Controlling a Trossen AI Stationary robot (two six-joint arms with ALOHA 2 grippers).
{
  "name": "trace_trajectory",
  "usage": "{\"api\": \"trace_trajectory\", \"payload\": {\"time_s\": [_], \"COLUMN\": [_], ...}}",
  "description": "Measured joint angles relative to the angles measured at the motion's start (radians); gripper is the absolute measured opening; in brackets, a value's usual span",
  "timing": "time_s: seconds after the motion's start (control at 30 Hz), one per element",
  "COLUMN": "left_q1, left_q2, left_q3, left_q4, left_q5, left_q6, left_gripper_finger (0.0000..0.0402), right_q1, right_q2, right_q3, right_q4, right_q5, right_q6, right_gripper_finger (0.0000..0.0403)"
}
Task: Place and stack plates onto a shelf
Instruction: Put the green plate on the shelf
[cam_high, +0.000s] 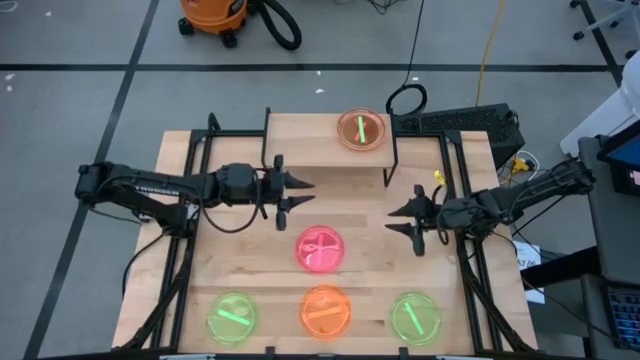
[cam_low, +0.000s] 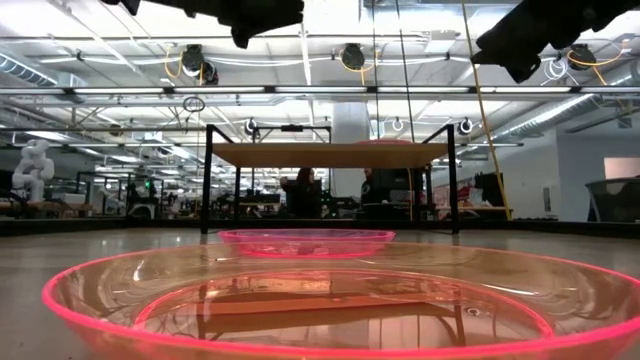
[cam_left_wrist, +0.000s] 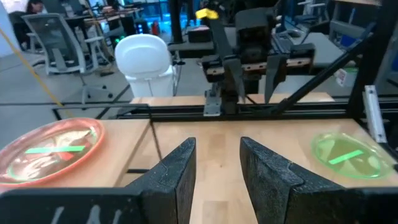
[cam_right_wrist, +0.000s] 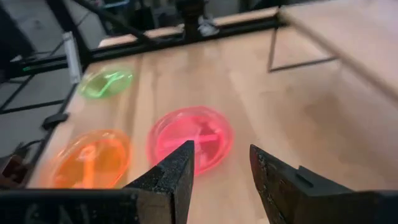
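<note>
The shelf (cam_high: 325, 142) stands at the table's far middle on black legs; one orange plate with a green streak (cam_high: 361, 130) lies on its right part, also seen in the left wrist view (cam_left_wrist: 50, 149). A pink plate (cam_high: 320, 248) lies flat mid-table. Along the near edge lie a green plate (cam_high: 232, 316), an orange plate (cam_high: 326, 310) and another green plate (cam_high: 415, 317). My left gripper (cam_high: 300, 195) hovers open just left of the pink plate's far side. My right gripper (cam_high: 402, 220) hovers open to that plate's right, facing it (cam_right_wrist: 189, 137).
Black frame rails run along both table sides (cam_high: 185, 250), (cam_high: 470, 270). The shelf's thin legs (cam_high: 390, 165) stand between the grippers and the board. Bare wood (cam_high: 350, 200) lies between the two grippers. In the low view the near orange plate (cam_low: 330, 300) fills the foreground.
</note>
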Motion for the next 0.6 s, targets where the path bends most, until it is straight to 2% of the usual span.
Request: {"api": "trace_trajectory", "payload": {"time_s": [0.6], "left_q1": [-0.044], "left_q2": [0.000], "left_q3": [0.000], "left_q4": [0.050], "left_q5": [0.000], "left_q6": [0.010], "left_gripper_finger": [0.0131], "right_q1": [0.000], "right_q2": [0.141], "right_q3": [0.000], "right_q4": [0.001], "right_q5": [-0.107], "right_q6": [0.100], "right_gripper_finger": [0.0137]}}
